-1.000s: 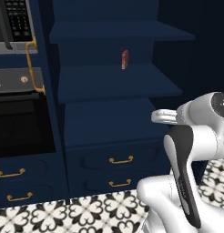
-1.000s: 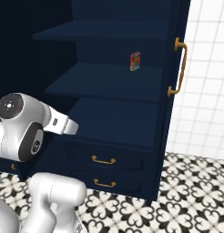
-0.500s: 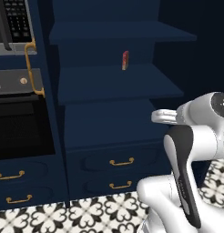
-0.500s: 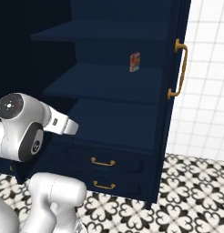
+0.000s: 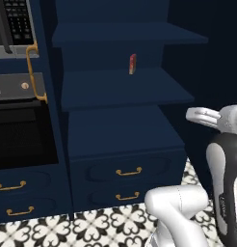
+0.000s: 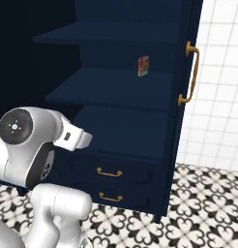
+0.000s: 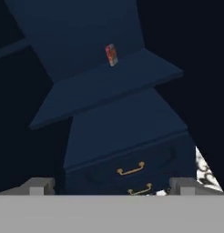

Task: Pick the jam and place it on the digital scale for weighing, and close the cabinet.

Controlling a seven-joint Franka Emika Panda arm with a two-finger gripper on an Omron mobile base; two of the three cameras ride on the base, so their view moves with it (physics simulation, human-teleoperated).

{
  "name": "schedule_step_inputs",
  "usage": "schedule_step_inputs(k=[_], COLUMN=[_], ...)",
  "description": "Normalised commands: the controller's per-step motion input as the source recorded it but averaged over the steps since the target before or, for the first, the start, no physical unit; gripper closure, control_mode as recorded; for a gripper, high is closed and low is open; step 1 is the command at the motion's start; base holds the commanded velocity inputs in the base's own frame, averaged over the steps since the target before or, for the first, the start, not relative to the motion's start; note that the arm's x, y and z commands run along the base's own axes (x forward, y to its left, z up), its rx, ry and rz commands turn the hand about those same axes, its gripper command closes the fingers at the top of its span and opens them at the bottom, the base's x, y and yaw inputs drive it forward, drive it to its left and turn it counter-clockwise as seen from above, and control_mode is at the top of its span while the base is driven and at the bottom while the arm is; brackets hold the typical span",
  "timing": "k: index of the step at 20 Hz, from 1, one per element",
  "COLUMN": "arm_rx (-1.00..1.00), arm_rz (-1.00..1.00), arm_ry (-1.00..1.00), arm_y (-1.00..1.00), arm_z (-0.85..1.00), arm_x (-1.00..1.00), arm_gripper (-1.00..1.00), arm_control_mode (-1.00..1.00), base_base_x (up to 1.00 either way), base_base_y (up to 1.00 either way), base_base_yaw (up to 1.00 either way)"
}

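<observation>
Gripper: jaws spread wide with nothing between them [image 7: 112,184]; the two finger tips sit well apart at the bottom of the hand view, aimed at the open cupboard and clear of it
Arm: white, folded close to the base, elbow raised in front of the lower drawers [image 5: 226,159]
Floor: black-and-white patterned tiles running up to the foot of the cupboard [image 6: 198,203]
Drawers: two navy fronts with brass pulls, one above the other, under the deep lower ledge [image 5: 127,171]
Cabinet: tall navy unit standing open, shelves bare to the room [image 6: 116,92]; its right door swung out edge-on, brass handle vertical on it [image 6: 188,75]; the left door also stands out, with its brass handle beside the oven [image 5: 33,72]
Packet: thin red-orange one, upright on the middle shelf, near that shelf's back edge and right of its centre [image 5: 132,63]; same packet seen on the shelf from the other side [image 6: 143,65] and in the hand view [image 7: 111,54]
Jam: cannot make it out anywhere on the shelves
Oven: black, to the left of the cupboard [image 5: 19,140]
Wall: white tiles to the right of the open door [image 6: 220,87]
</observation>
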Motion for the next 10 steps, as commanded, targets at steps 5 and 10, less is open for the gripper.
schedule_step_inputs(k=[5,10], arm_rx=[0.37,0.43], arm_rz=[-0.22,-0.23], arm_ry=[-0.46,-0.32], arm_y=[-0.26,-0.53], arm_z=[-0.01,-0.15], arm_x=[-0.92,-0.83], arm_gripper=[-1.00,-1.00], arm_control_mode=[-1.00,-1.00], base_base_x=[0.00,0.00], base_base_y=[0.00,0.00], base_base_yaw=[0.00,0.00])
